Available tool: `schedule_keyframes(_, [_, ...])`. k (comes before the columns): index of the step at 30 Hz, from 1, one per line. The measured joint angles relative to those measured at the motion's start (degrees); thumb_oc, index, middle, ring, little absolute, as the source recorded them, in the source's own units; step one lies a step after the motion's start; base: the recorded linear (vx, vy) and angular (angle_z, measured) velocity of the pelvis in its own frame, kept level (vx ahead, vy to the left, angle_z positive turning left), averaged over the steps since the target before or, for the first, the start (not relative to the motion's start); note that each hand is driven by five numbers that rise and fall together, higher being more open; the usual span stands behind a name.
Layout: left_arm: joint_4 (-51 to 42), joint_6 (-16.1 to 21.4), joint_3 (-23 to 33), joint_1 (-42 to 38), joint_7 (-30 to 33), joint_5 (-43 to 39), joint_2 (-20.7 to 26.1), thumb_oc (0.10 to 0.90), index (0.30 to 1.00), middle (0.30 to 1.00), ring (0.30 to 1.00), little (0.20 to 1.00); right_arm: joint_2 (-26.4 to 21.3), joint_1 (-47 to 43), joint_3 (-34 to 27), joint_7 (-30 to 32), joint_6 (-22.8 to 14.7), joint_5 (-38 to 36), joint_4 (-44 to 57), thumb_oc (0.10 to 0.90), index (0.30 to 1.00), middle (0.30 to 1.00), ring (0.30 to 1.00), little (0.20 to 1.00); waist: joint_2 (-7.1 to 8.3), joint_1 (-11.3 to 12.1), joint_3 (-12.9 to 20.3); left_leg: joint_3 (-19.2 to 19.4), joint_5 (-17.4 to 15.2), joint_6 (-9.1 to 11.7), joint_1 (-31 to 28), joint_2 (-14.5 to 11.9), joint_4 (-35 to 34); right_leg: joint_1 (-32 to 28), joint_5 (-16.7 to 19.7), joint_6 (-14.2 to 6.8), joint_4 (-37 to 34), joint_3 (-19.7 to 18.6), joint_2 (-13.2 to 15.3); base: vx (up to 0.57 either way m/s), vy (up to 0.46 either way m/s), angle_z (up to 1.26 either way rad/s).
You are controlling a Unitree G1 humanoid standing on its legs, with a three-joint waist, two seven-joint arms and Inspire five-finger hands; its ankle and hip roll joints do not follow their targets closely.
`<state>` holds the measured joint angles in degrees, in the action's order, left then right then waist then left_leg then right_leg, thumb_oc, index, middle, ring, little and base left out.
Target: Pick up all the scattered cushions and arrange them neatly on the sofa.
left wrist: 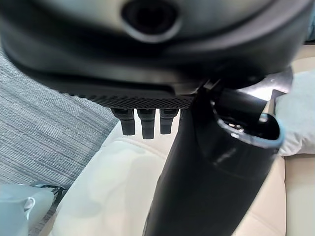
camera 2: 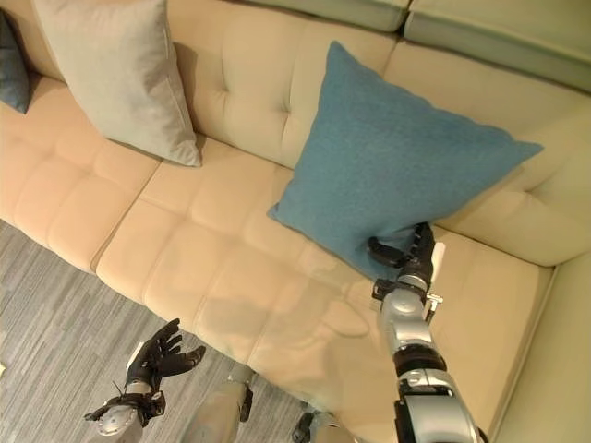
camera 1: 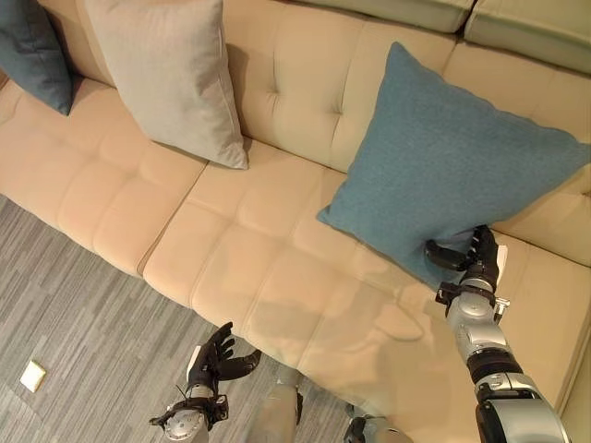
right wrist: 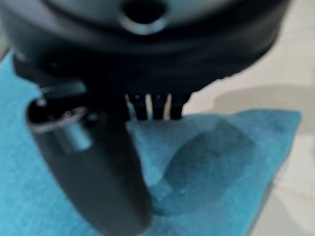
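A tufted beige sofa [camera 1: 277, 268] with button-pinched square panels runs from the near left to the far right, its seat front edge meeting grey striped carpet [camera 1: 65, 314] at the near left. A large square teal cushion [camera 1: 443, 157] of coarse woven fabric leans tilted against the backrest at the right, one corner pointing down onto the seat. The right hand [camera 1: 466, 254] reaches forward on a straight silver-grey arm and holds its open fingers around that cushion's lower edge near the corner, thumb on the front face and fingers behind the fabric; the right wrist view shows the teal cloth bunched under the thumb. A pale grey cushion [camera 1: 171, 74] stands leaning on the backrest at the far left, and a darker blue cushion [camera 1: 32, 51] shows at the far left edge beside it. The left hand [camera 1: 217, 360] hangs low over the carpet just before the seat's front edge, fingers loosely spread and holding nothing. A wide stretch of bare seat lies between the grey and teal cushions. A small pale square [camera 1: 33, 376] lies on the carpet at the near left
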<state>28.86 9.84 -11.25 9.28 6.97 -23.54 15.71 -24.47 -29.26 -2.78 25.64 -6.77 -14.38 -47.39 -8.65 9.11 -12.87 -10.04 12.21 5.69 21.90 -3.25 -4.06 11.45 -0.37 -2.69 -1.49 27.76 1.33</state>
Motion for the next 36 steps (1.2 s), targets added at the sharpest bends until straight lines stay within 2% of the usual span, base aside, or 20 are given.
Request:
schedule_keyframes(5, [-0.2, 0.7, 0.0, -1.7, -0.1, 0.0, 0.2, 0.800, 0.900, 0.900, 0.900, 0.900, -3.2, -0.2, 0.1, 0.1, 0.0, -0.1, 0.0, 0.400, 0.300, 0.300, 0.300, 0.300, -0.28, 0.6, -0.2, -0.1, 0.3, 0.4, 1.0, -0.1, -0.2, 0.9, -0.7, -0.1, 0.4, 0.3, -0.1, 0.01, -0.006, 0.04])
schedule_keyframes(13, [-0.3, 1.1, 0.0, -2.6, -0.4, -0.1, 0.5, 0.800, 0.900, 0.900, 0.900, 0.900, -7.9, -0.7, 0.3, -0.6, 0.0, 0.0, 0.0, 0.400, 0.300, 0.300, 0.300, 0.300, -2.06, 1.5, -1.1, -0.6, 0.5, 0.5, 1.1, 0.0, -0.2, 0.8, -0.7, -0.1, 0.4, 0.7, -0.2, 0.01, 0.006, 0.03])
schedule_keyframes(23, [-0.3, 1.1, -0.1, -2.7, -1.4, -0.1, 0.6, 0.800, 0.900, 0.900, 0.900, 0.900, -8.9, -0.7, 0.4, -1.0, 0.0, 0.0, -0.2, 0.400, 0.300, 0.300, 0.300, 0.300, -2.02, 1.3, -1.2, -1.2, 0.6, 0.5, 1.2, 0.1, -0.2, 0.7, -0.7, -0.1, 0.5, 1.1, -0.2, 0.00, 0.001, 0.00])
schedule_keyframes(29, [-0.3, 1.1, -1.0, -2.7, -1.4, -0.1, 1.1, 0.800, 0.900, 0.900, 0.900, 0.900, -11.2, -0.9, 2.3, -1.8, 0.0, 0.1, -1.2, 0.400, 0.300, 0.300, 0.300, 0.300, -1.98, 1.4, -1.3, -1.5, 0.7, 0.5, 1.2, 0.1, -0.2, 0.4, -0.7, -0.1, 0.5, 1.7, -0.2, -0.05, 0.049, 0.04])
schedule_keyframes(30, [3.1, 1.0, -2.7, -6.5, -0.5, -0.1, 1.1, 0.800, 0.900, 0.900, 0.900, 0.900, -11.0, -1.8, 3.6, -1.0, 0.1, 0.1, -1.1, 0.400, 0.300, 0.300, 0.300, 0.300, -2.10, 0.7, -1.7, -1.4, 1.3, 1.0, 1.1, 0.1, -0.2, 0.5, -0.3, 0.5, 0.8, 1.8, 0.4, 0.02, 0.030, 0.02])
schedule_keyframes(32, [9.6, 0.3, -4.1, -12.4, 0.3, -0.2, 0.4, 0.800, 0.900, 0.900, 0.900, 0.900, -10.8, -4.4, 5.2, -1.4, 0.4, 0.6, -1.3, 0.400, 0.300, 0.300, 0.300, 0.300, -2.82, 0.3, -2.2, -1.4, 1.4, 1.1, 1.3, -0.1, -0.6, 1.2, -0.6, 0.2, 1.3, 1.6, -0.1, 0.02, 0.001, -0.06])
schedule_keyframes(33, [8.7, 0.7, -3.6, -13.0, 0.5, -0.3, 0.3, 0.800, 0.900, 0.900, 0.900, 0.900, -10.9, -5.3, 6.2, -1.6, 0.7, 0.6, -1.3, 0.400, 0.300, 0.300, 0.300, 0.300, -2.51, -0.6, -2.4, -1.4, 1.5, 0.9, 1.5, -0.1, -0.8, 1.4, -0.5, 0.3, 1.3, 1.6, -0.1, 0.00, 0.002, -0.05])
schedule_keyframes(34, [8.3, 1.0, -3.8, -13.4, 0.4, -0.7, 0.2, 0.800, 0.900, 0.900, 0.900, 0.900, -11.1, -5.3, 6.4, -1.6, 0.9, 0.6, -1.3, 0.480, 0.420, 0.420, 0.420, 0.420, -2.26, -0.7, -2.6, -1.4, 1.6, 0.8, 1.4, -0.1, -0.8, 1.2, -0.4, 0.3, 1.4, 1.6, -0.1, 0.00, 0.012, 0.04])
schedule_keyframes(35, [7.8, 1.1, -4.0, -14.0, 0.3, -0.8, 0.1, 0.800, 0.900, 0.900, 0.900, 0.900, -11.2, -5.4, 6.4, -1.6, 1.2, 0.6, -1.3, 0.588, 0.582, 0.582, 0.582, 0.582, -2.03, -0.7, -2.7, -1.4, 1.6, 0.7, 1.3, 0.0, -0.7, 1.1, -0.5, 0.3, 1.4, 1.7, -0.1, 0.00, 0.000, 0.00])
schedule_keyframes(36, [7.6, 1.1, -4.1, -14.2, 0.3, -1.1, 0.0, 0.800, 0.900, 0.900, 0.900, 0.900, -11.2, -5.6, 6.5, -1.6, 1.3, 0.6, -1.3, 0.657, 0.686, 0.686, 0.686, 0.686, -1.96, -0.7, -2.8, -1.4, 1.6, 0.7, 1.3, -0.1, -0.7, 1.2, -0.5, 0.3, 1.4, 1.7, -0.1, 0.00, 0.000, 0.00])
